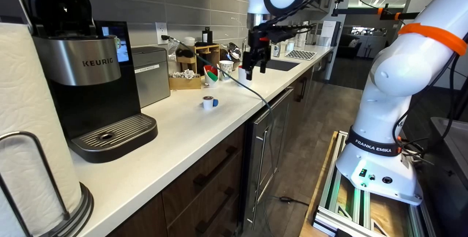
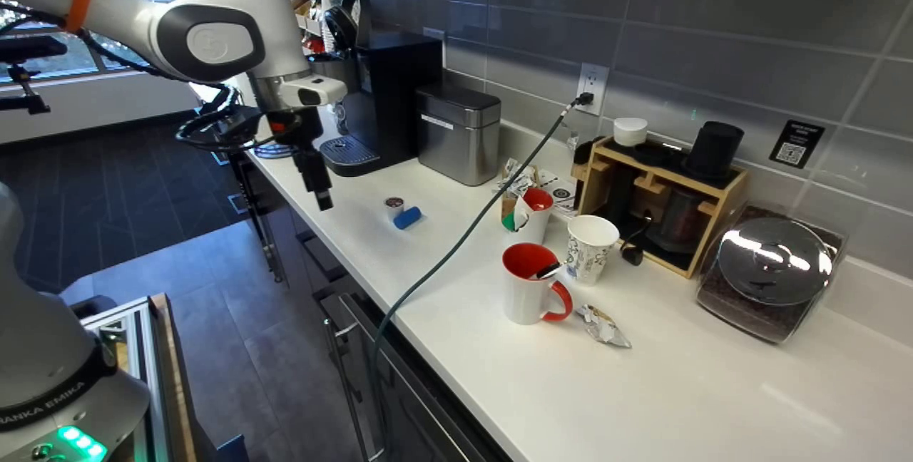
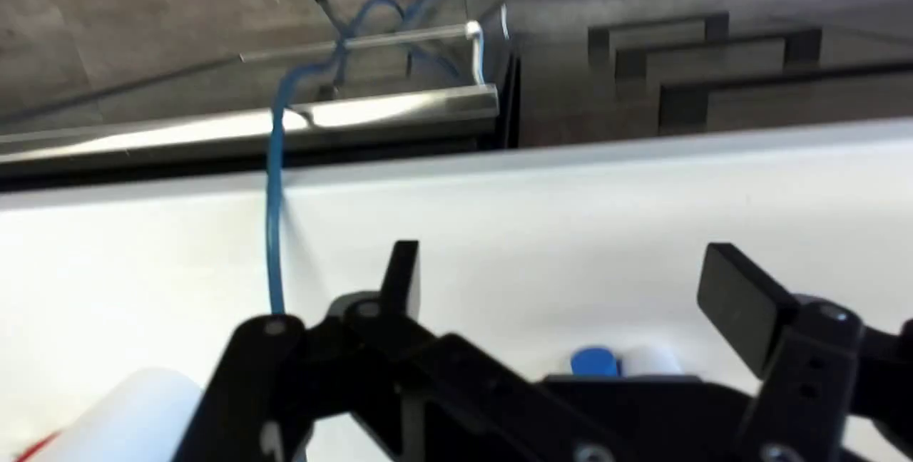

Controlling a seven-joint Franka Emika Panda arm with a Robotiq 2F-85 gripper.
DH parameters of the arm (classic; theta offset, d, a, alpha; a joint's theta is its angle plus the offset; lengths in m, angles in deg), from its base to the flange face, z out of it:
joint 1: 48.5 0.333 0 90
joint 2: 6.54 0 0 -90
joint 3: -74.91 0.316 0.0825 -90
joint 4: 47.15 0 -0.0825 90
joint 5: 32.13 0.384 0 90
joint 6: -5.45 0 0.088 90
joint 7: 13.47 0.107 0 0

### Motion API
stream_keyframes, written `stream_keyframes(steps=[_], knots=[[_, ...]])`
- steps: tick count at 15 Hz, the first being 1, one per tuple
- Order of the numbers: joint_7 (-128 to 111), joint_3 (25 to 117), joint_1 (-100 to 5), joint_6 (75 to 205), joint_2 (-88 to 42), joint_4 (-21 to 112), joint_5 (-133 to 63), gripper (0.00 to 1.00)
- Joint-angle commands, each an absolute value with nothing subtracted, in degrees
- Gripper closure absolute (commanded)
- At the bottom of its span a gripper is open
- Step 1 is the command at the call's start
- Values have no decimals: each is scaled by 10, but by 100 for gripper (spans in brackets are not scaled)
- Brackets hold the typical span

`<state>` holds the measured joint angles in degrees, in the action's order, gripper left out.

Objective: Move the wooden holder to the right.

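1. As the white arm (image 1: 393,68) stands on its metal frame (image 1: 340,224) and bends over the counter (image 2: 642,391), the black gripper (image 1: 256,71) hangs from the wrist, pointing down above the white top.
2. Seen in the wrist view, its two dark fingers (image 3: 742,305) are spread wide, white counter showing between them; the front edge crosses the view beyond their tips.
3. Farther in, a smooth blue-green cable (image 3: 274,248) slants from a socket (image 2: 592,84) on the wall (image 2: 542,20) across the counter and over its edge.
4. On the counter, a white coffee pod (image 1: 208,104) stands upright, a blue cylinder (image 2: 407,217) lying just beside it.
5. Toward the wall, the wooden holder (image 1: 185,83) sits well apart from the gripper, lower and to its left in an exterior view. Small, low and boxy, it has a smooth tan front and crumpled packets (image 1: 184,74) heaped in the top.
6. Just to its right in that view is a white cup (image 1: 210,82) with a red inside; whether they touch is unclear.
7. Beyond them, a taller wooden rack (image 1: 210,58) has dark compartments; glossy grey rectangular tiles (image 1: 131,10) cover the wall.
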<state>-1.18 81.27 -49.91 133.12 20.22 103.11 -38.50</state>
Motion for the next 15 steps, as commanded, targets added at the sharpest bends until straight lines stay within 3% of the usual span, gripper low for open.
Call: stream_keyframes(steps=[1, 5, 14, 15], knots=[[-19, 804, -492, 1498, 73, 951, -368, 0], [-151, 784, -472, 1631, -67, 836, -367, 0], [-426, 771, -508, 1535, -314, 525, -435, 0], [-379, 780, -498, 1564, -265, 594, -413, 0]])
